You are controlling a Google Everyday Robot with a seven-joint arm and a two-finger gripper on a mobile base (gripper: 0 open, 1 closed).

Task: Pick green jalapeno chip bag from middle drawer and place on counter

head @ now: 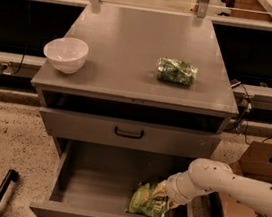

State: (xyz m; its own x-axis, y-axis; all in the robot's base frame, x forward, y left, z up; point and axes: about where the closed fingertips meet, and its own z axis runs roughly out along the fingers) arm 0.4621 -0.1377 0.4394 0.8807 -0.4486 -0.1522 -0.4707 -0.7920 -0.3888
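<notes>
End effector (162, 199) is low inside the open middle drawer (90, 185), against the right edge of the green jalapeno chip bag (145, 203). It is closing. The bag lies on the drawer floor just left of the tip, near the front wall.

Step in hand, as judged: the grasp.

Next move calls for a firm hold on the crinkly bag and a lift clear of the upper drawer (128, 132). The bag then goes up to the tabletop (135, 45), between bowl (65, 54) and can (176, 71).
</notes>
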